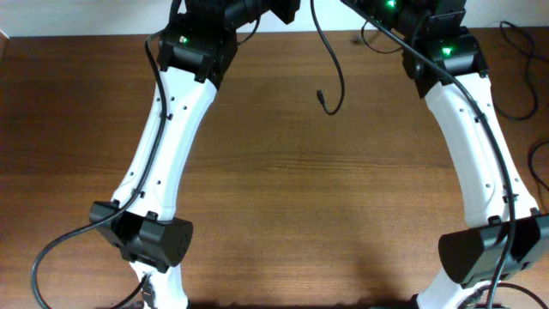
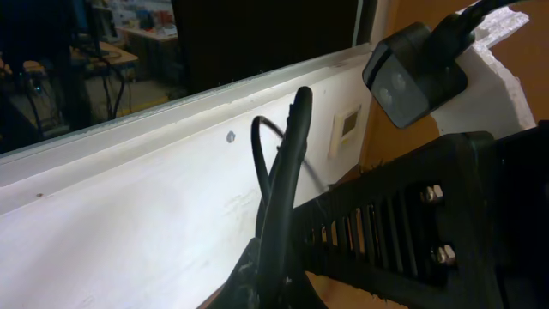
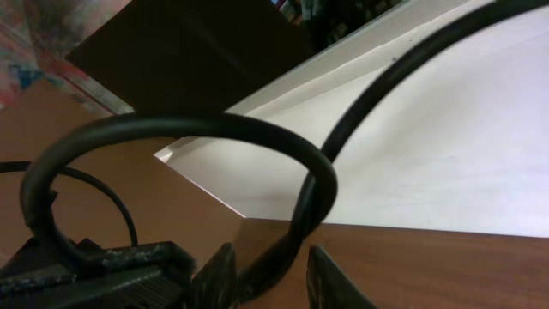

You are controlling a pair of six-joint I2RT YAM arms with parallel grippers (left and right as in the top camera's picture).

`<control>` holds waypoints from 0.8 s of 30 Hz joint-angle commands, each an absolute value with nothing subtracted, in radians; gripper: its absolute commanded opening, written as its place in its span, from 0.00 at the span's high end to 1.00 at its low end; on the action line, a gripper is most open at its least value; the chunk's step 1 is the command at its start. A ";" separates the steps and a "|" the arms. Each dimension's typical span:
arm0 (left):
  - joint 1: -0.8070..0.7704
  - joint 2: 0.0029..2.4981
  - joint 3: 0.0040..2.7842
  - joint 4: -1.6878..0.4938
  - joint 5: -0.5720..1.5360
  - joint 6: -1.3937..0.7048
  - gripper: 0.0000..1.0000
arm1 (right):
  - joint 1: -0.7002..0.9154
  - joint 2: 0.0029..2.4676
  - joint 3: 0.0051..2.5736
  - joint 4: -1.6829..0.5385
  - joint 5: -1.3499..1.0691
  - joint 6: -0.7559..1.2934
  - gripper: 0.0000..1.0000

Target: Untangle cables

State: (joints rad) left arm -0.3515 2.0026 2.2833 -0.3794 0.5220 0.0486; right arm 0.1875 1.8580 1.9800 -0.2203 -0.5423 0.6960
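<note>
Untangling unfinished above tabletop (image 1: pixel 283 189): cable (image 2: pixel 287 172) pinched in clamped left gripper (image 2: pixel 270 279), looped cable (image 3: pixel 171 129) loose inside half-parted right gripper (image 3: pixel 270 275).

My two white arms stretched long and side by side, one arm (image 1: pixel 167 137), other arm (image 1: pixel 470 142), wrists past the overhead view's upper edge, left gripper (image 2: pixel 273 273) pinched tight on a cable (image 2: pixel 287 163), right gripper (image 3: pixel 270 266) with fingertips standing apart.

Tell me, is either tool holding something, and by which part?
The left tool is shut on a black cable, pinching bunched strands partway along. Another cable runs through the right tool; whether it's clamped is unclear.
</note>
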 commanded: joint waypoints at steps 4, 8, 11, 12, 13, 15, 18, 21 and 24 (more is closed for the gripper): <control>-0.368 1.958 2.299 -0.378 0.538 0.057 1.00 | 0.181 1.854 1.997 -0.213 -0.537 0.688 0.81; -0.371 1.958 2.299 -0.377 0.537 0.057 1.00 | 0.181 1.854 1.997 -0.213 -0.537 0.688 0.96; -0.370 1.958 2.299 -0.375 0.533 0.067 1.00 | 0.181 1.854 1.997 -0.213 -0.536 0.684 0.96; -0.370 1.958 2.299 -0.375 0.520 0.070 1.00 | 0.178 1.854 1.997 -0.213 -0.537 0.684 0.96; -0.370 1.958 2.299 -0.376 0.496 0.070 1.00 | 0.173 1.854 1.997 -0.213 -0.537 0.685 0.96; -0.355 1.957 2.299 -0.376 0.489 0.068 1.00 | 0.150 1.854 1.997 -0.221 -0.538 0.685 0.96; -0.337 1.956 2.299 -0.377 0.491 0.068 1.00 | 0.133 1.854 1.997 -0.234 -0.546 0.685 0.96; -0.339 1.956 2.299 -0.378 0.493 0.068 1.00 | 0.131 1.854 1.997 -0.242 -0.545 0.685 0.96; -0.347 1.956 2.299 -0.376 0.493 0.068 1.00 | 0.133 1.854 1.997 -0.242 -0.546 0.685 0.96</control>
